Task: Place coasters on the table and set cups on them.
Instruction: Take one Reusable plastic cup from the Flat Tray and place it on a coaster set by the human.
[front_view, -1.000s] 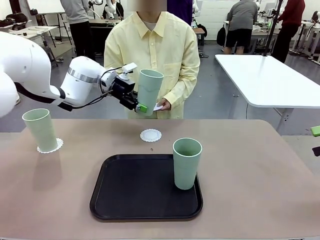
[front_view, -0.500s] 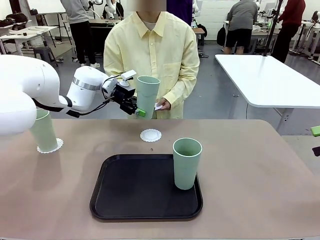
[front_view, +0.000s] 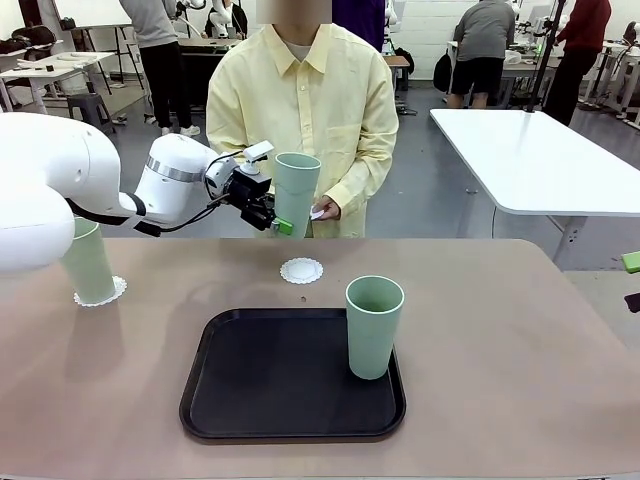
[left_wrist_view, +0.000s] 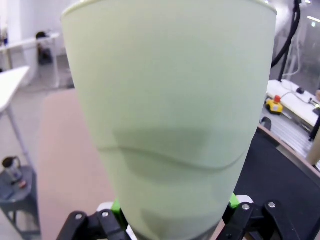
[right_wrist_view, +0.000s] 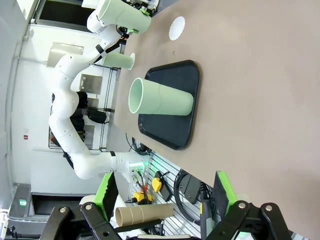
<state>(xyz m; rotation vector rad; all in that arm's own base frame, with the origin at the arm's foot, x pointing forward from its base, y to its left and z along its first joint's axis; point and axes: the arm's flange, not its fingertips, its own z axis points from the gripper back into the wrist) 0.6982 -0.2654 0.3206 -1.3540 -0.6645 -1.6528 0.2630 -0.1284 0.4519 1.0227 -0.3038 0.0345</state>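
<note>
1. Fingers first: the left fingers (front_view: 284, 226) are clamped on the bottom of the held cup (front_view: 296, 188). It's up in the air over the far side of the desk (front_view: 500, 350), roughly upright, right in front of the person (front_view: 300, 110). The right fingers (right_wrist_view: 222, 192) are spread wide apart with nothing between them, out by the desk's right side.
2. Biggest thing on the desk is the black tray (front_view: 270, 375), sitting in the middle on the near side.
3. The tray cup (front_view: 374, 325) stands upright at the tray's right side.
4. The left cup (front_view: 90, 270) stands on the left coaster (front_view: 113, 291) at the far left, partly hidden by the left arm.
5. The bare coaster (front_view: 301, 270) lies flat just past the tray's far edge, lower than the held cup and not touching it.
6. The person's hand (front_view: 328, 209) holds something small and white, can't tell what.
</note>
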